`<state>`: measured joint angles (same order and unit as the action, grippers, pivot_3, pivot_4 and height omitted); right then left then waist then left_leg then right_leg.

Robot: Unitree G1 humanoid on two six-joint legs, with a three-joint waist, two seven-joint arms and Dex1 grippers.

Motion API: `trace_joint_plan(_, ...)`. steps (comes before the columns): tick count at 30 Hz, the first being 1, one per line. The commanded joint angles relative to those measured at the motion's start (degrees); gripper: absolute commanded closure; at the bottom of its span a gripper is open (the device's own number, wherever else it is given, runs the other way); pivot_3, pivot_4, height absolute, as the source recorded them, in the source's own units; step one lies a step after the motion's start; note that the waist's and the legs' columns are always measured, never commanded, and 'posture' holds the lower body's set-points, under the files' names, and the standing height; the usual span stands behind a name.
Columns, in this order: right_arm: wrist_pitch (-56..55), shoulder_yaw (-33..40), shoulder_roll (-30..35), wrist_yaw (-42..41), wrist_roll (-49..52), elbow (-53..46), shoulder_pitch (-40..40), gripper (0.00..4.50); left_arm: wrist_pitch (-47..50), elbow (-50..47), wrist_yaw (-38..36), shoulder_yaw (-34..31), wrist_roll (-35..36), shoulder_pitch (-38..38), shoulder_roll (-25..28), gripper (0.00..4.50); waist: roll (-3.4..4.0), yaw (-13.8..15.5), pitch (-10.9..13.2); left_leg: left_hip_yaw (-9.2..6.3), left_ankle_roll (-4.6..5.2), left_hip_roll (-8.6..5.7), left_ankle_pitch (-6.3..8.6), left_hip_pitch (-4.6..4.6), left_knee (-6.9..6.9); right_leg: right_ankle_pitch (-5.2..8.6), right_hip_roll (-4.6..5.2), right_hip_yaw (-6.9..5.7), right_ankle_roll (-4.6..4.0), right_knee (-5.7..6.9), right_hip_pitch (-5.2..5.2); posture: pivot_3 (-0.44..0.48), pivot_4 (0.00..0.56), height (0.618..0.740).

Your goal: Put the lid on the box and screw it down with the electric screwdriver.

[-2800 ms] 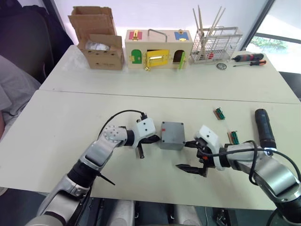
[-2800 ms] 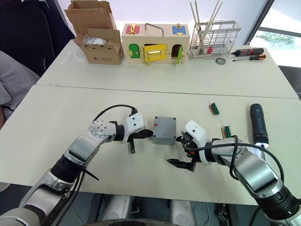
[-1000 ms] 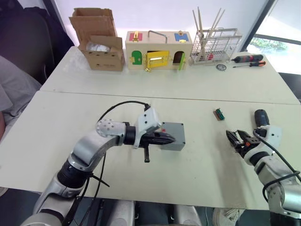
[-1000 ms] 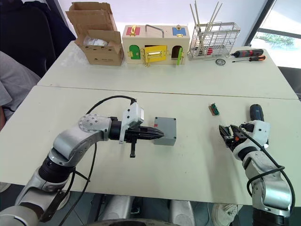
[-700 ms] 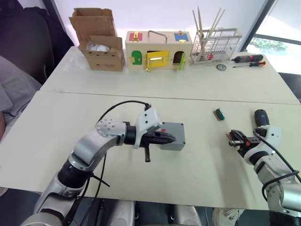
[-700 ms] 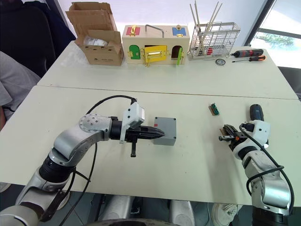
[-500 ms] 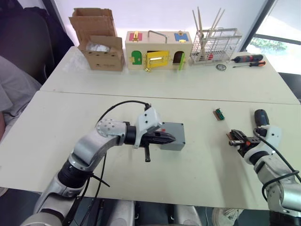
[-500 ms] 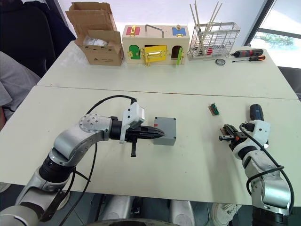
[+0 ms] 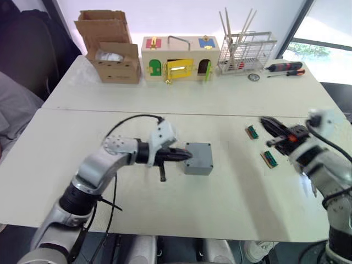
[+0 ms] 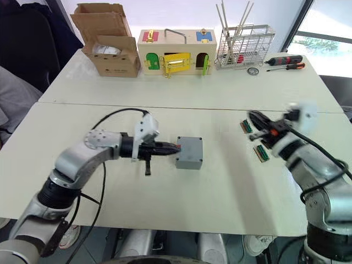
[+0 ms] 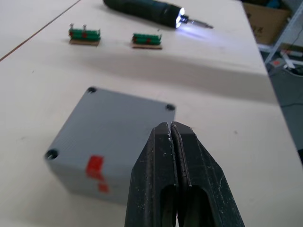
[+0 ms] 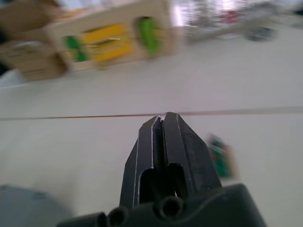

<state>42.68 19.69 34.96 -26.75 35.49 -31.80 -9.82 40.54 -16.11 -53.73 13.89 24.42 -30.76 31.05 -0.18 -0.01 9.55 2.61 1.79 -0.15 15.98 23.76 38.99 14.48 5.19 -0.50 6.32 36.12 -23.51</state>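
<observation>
1. The box (image 9: 198, 158) stands on the near table (image 9: 231, 192), about in the middle, with the lid (image 11: 124, 122) already on top of it; a small red label is on the side that faces the left gripper.
2. The left gripper (image 9: 186, 155) lies low over the table and points at the left side of the box. Its two black fingers (image 11: 161, 156) are pressed together and hold nothing. The tips are just over the left edge of the lid, but it is not clear if they touch it.
3. The right gripper (image 9: 266, 122) is raised over the right part of the near table, well apart from the box. Its fingers (image 12: 163, 142) are also closed together and empty.
4. Two small green parts (image 9: 252, 132) lie on the table near the right gripper.
5. The electric screwdriver (image 11: 147, 10) lies on the table beyond these green parts, far from the box, and the light at its tip is on.
6. On the far table stand a cardboard carton (image 9: 111, 47), a wooden box with coloured doors (image 9: 180, 58), a wire rack (image 9: 246, 52) and two hand screwdrivers (image 9: 286, 68).
</observation>
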Motion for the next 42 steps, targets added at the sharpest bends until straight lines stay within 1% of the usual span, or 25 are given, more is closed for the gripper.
trace_joint_plan(1, 2.45, -6.85, 0.06, -3.50, 3.16, -1.12, -2.49, 4.44, 1.33, -0.76, 0.23, -5.15, 3.16, 0.51, 0.81, 4.50, 0.01, 0.57, 0.01, -0.04, 0.01, 0.02, 0.01, 0.00, -0.03, 0.02, -0.03, -0.01, -0.02, 0.00, 0.00, 0.000, 0.150, 0.731)
trace_joint_plan(5, 1.18, -12.57, -0.80, -5.65, 1.61, 1.27, -3.53, 4.44, 3.04, -2.72, 0.79, -6.35, 4.07, 2.73, 2.06, 4.50, 0.00, 0.75, 0.01, 0.02, -0.02, -0.08, -0.01, 0.07, 0.07, 0.02, 0.11, 0.00, -0.01, 0.00, 0.01, 0.000, 0.150, 0.731)
trace_joint_plan(9, -0.11, -14.33, -0.46, -7.06, 0.51, 2.53, -2.76, 4.44, 3.85, -4.24, 2.01, -6.55, 4.41, 4.26, 2.42, 4.50, -0.01, 0.83, 0.02, 0.07, 0.00, -0.27, 0.00, 0.06, 0.15, 0.03, 0.36, 0.01, -0.03, -0.01, 0.07, 0.000, 0.150, 0.731)
trace_joint_plan(13, -2.21, -14.59, -0.29, -8.22, -1.34, 5.54, -1.80, 4.44, 5.07, -7.07, 4.17, -5.99, 5.18, 5.64, 1.50, 4.50, -0.01, 0.71, 0.02, 0.07, 0.04, -0.29, 0.03, 0.06, 0.14, 0.02, 0.40, 0.01, -0.02, -0.04, 0.07, 0.000, 0.150, 0.731)
trace_joint_plan(17, -3.94, -14.84, -0.65, -8.65, -2.99, 7.88, -1.34, 4.44, 5.50, -7.71, 4.85, -5.64, 5.39, 5.82, 1.18, 4.50, -0.01, 0.70, 0.02, 0.07, 0.03, -0.28, 0.02, 0.06, 0.14, 0.02, 0.39, 0.01, -0.02, -0.02, 0.06, 0.000, 0.150, 0.731)
trace_joint_plan(31, -6.74, -16.03, -2.63, -9.11, -5.79, 9.94, 0.42, 4.44, 4.89, -7.04, 4.85, -4.38, 5.16, 5.34, 1.20, 4.50, -0.01, 0.70, 0.02, 0.08, 0.02, -0.27, 0.03, 0.05, 0.12, 0.03, 0.39, 0.01, -0.03, -0.03, 0.06, 0.000, 0.150, 0.731)
trace_joint_plan(36, -6.85, -16.27, -2.45, -9.20, -6.21, 10.65, -0.19, 4.44, 4.89, -7.19, 4.83, -4.11, 5.35, 5.49, 1.31, 4.50, -0.01, 0.70, 0.02, 0.08, 0.02, -0.26, 0.03, 0.05, 0.12, 0.10, 0.40, 0.01, -0.16, -0.03, 0.05, 0.000, 0.150, 0.731)
trace_joint_plan(41, -6.87, -18.00, -1.27, -10.43, -7.88, 10.76, 0.14, 4.44, 4.73, -7.10, 4.83, -3.89, 5.17, 5.45, 1.26, 4.50, -0.01, 0.70, 0.02, 0.08, 0.02, -0.27, 0.03, 0.05, 0.12, 0.10, 0.40, 0.02, -0.16, -0.03, 0.06, 0.000, 0.150, 0.731)
trace_joint_plan(42, -6.91, -18.20, -1.04, -10.57, -8.28, 10.74, 0.04, 4.20, 4.66, -7.13, 4.85, -3.70, 5.06, 5.46, 1.23, 4.50, -0.01, 0.70, 0.02, 0.08, 0.02, -0.27, 0.03, 0.04, 0.12, 0.10, 0.41, 0.02, -0.16, -0.03, 0.06, 0.000, 0.150, 0.731)
